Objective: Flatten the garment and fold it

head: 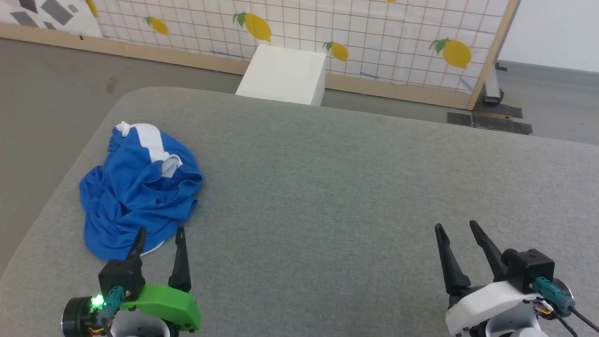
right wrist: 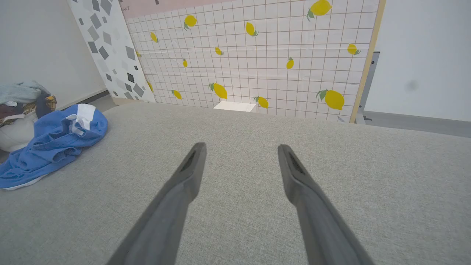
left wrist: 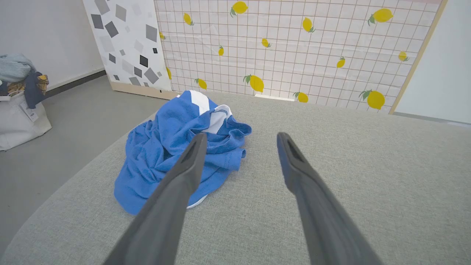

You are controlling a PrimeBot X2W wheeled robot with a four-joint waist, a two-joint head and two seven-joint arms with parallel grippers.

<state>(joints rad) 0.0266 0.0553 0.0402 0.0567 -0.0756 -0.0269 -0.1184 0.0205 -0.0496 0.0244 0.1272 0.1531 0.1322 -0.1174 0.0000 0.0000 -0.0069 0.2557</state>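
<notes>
Okay, my left claw (head: 161,229) is spread wide with nothing between its fingers, well above the grey padded table (head: 337,187). The blue garment (head: 135,187) sits crumpled in a heap on that table, just ahead of this claw and slightly to its left. In the head view the claw's left fingertip overlaps the heap's near edge; it does not touch. In my left wrist view the same finger crosses in front of the blue cloth, and the other finger is over bare table. The heap is bunched and creased. A white stripe runs over its far end, a white inner band shows near the middle, and a sliver of white peeks out under the near edge.

My right claw (head: 456,225) is also spread and empty, over bare table. The garment is well apart from it, off to its left. Straight ahead of the right claw, past the table's far edge, a white box (head: 283,75) stands against a lemon-print grid panel (head: 398,32). Far left of my left claw, down on the floor, is a pale bag (left wrist: 18,117) stuffed with clothes, with a grey-squares panel (left wrist: 125,44) beside the lemon one.
</notes>
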